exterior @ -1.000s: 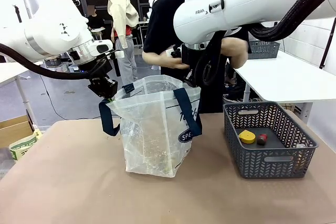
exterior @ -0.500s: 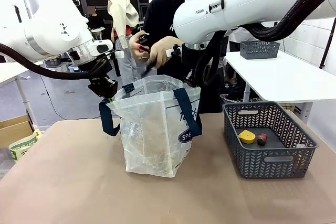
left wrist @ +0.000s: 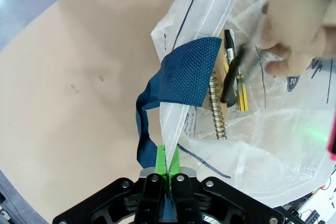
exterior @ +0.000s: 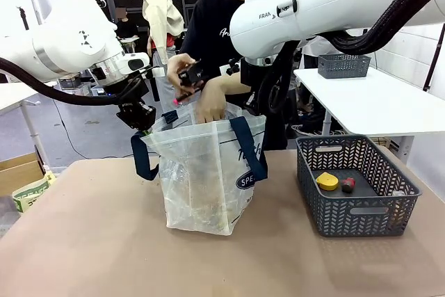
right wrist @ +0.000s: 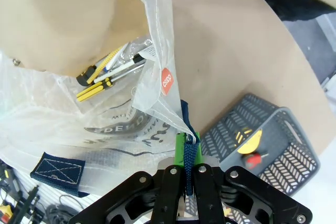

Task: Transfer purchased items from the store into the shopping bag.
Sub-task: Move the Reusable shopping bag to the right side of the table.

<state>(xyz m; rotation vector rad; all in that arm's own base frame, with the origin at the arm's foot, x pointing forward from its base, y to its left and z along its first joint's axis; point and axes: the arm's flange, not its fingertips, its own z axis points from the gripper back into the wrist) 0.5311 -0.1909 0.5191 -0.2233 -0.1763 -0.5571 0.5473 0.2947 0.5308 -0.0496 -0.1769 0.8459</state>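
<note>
The clear shopping bag (exterior: 208, 179) with navy straps stands mid-table, its mouth held wide. My left gripper (exterior: 144, 123) is shut on its left rim; in the left wrist view the green pads (left wrist: 168, 163) pinch the plastic below a navy strap (left wrist: 186, 74). My right gripper (exterior: 254, 107) is shut on the right rim and strap (right wrist: 188, 153). A person's hand (exterior: 208, 107) reaches into the bag's mouth, and the other hand holds a dark item (exterior: 189, 74). A spiral notebook (left wrist: 216, 109) and yellow-black tools (right wrist: 102, 80) lie inside. The store basket (exterior: 334, 217) holds a yellow-topped piece (exterior: 327, 181) and a small red piece (exterior: 347, 184).
The brown table (exterior: 83, 248) has free room in front of and left of the bag. A cardboard box and a green pack (exterior: 28, 193) sit off the left edge. Another grey basket (exterior: 344, 65) stands on a white table behind, at the right.
The person straightened up, lifted a dark item in one hand, and lowered the other hand into the bag's mouth. Both arms and the bag stayed put.
</note>
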